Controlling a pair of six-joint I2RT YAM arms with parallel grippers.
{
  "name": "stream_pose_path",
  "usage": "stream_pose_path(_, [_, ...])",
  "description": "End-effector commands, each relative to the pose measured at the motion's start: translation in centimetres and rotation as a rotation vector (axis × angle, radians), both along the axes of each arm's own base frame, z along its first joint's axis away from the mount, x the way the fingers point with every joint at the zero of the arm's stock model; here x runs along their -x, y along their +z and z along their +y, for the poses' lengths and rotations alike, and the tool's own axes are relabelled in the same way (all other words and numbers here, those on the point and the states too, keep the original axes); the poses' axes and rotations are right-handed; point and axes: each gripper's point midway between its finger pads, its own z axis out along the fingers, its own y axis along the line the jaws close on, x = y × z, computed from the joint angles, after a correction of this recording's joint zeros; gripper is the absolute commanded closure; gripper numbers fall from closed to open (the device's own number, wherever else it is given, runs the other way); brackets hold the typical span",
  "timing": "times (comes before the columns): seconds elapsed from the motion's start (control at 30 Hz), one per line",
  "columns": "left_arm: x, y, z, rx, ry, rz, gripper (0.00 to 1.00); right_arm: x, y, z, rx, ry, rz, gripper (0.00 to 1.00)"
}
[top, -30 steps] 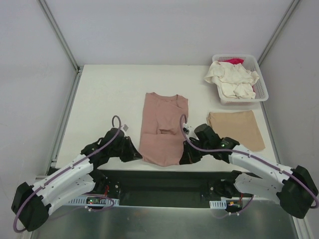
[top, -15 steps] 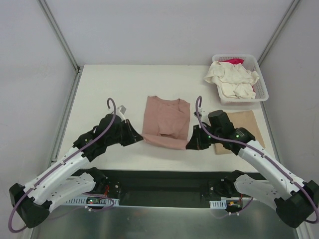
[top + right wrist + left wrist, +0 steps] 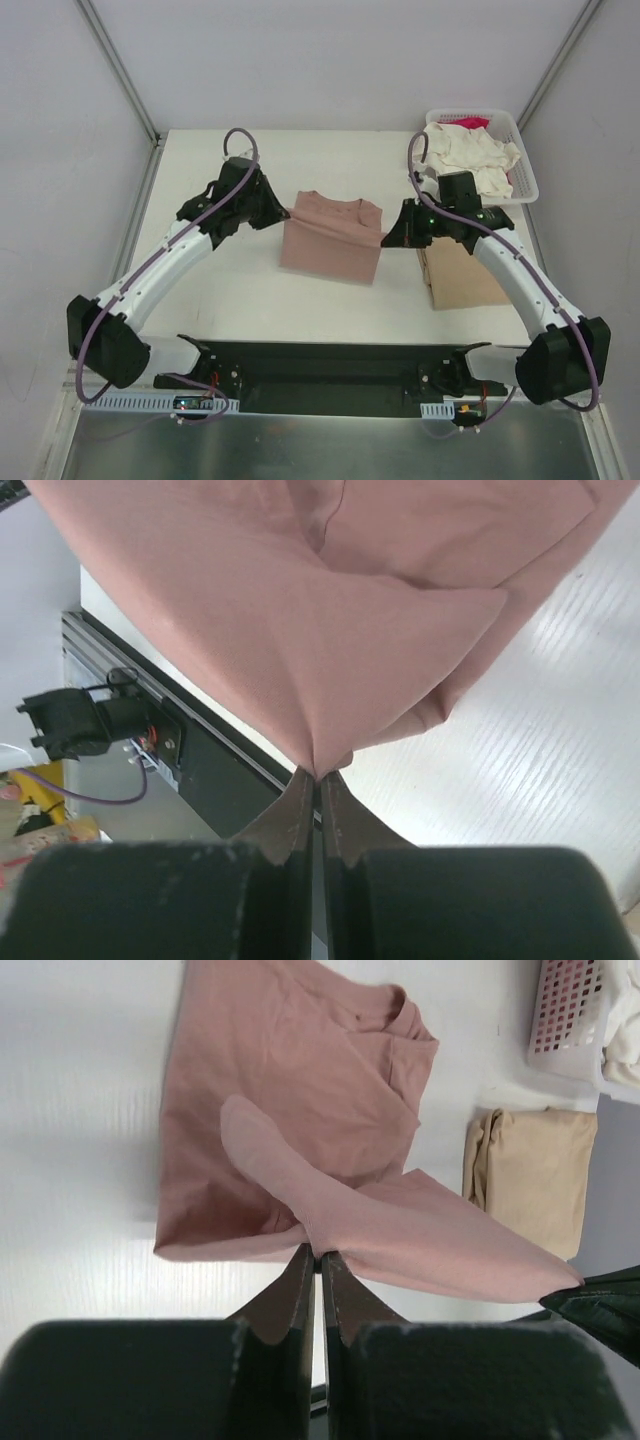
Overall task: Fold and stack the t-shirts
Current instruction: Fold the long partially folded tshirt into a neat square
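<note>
The dusty-pink t-shirt lies mid-table, its near half lifted and carried over its far half; it also shows in the left wrist view and in the right wrist view. My left gripper is shut on the shirt's left hem corner, seen in the left wrist view. My right gripper is shut on the right hem corner, seen in the right wrist view. A folded tan t-shirt lies to the right, partly under my right arm. Cream and magenta t-shirts sit in the basket.
The white slatted basket stands at the back right corner. Metal frame posts run along both table sides. The black base rail lies at the near edge.
Both grippers have carried the pink shirt's bottom hem from the near table edge up and back toward its collar, folding the shirt in half. Both arms now stretch further away.
</note>
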Motion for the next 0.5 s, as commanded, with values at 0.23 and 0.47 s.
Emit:
stream_pose_path(0.23, [-10.2,0.8,-1.6,0.001,-0.047,-0.018,1.0,-7.7,-1.1,-0.9,-0.057,-0.034,0.1,0.98])
stream_pose_path(0.47, [-15.3,-2.4,-1.7,-0.001,-0.035,0.041,1.0,-12.9,-3.6,-1.5,-0.058,-0.097,0.167,0.96])
